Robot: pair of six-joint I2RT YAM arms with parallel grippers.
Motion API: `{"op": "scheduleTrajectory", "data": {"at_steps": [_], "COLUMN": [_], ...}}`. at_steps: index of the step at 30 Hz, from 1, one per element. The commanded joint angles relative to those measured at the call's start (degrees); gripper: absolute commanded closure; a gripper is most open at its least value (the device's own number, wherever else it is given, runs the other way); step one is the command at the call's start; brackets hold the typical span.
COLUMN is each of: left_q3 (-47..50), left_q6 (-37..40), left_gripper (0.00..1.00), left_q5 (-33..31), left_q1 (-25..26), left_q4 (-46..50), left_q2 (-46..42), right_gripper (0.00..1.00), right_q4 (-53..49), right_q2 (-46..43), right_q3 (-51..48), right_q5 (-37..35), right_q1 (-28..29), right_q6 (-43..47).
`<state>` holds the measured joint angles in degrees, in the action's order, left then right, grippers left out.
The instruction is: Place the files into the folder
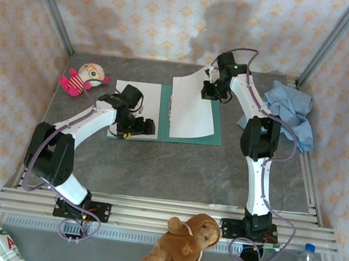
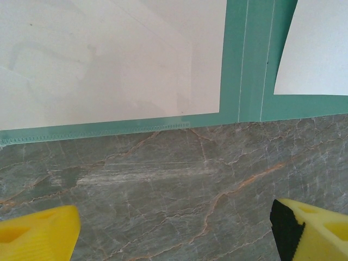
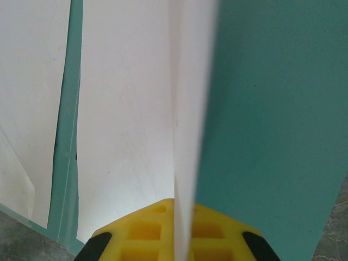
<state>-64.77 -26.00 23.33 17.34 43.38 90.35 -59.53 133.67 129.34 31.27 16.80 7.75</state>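
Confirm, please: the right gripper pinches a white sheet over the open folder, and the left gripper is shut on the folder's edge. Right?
Not entirely. The left gripper is open and holds nothing: the left wrist view shows its fingers apart over the table. The right gripper does pinch the white sheet.

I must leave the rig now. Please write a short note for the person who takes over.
Left hand: open, holding nothing, over the table by the folder's near edge.
Right hand: shut on the right sheet's right edge, which is raised.
Done: folder lies open, left sheet flat on its left leaf.
Left: probably lay the right sheet flat, then close the folder.
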Motion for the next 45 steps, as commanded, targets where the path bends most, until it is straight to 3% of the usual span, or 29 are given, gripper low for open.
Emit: {"op": "scheduleTrajectory", "data": {"at_steps": [1,29,45], "left_q3": [0.47,0.88,0.91], "left_q6": [0.33,0.4,0.43], "left_gripper": [0.08,0.07,0.06], "left_q5": [-1.45,-1.46,-1.46], "left_q1": [-0.28,-0.27,-0.27], "left_q4": [2.28,2.24,2.33], "left_q2": [-0.43,-0.21,-0.1], "right_gripper": [1.0,1.0,1.0], "right_q4": [0.12,4.09,4.28], "right_q2": [-0.22,-2.55,-0.44], "right_q3": [-0.51,-8.3,-6.05], "right_q5": [-0.56,0.06,0.76], "right_q1": [-0.47,-2.26,-2.21], "right_q6": [-0.15,-5.0,-2.76]}}
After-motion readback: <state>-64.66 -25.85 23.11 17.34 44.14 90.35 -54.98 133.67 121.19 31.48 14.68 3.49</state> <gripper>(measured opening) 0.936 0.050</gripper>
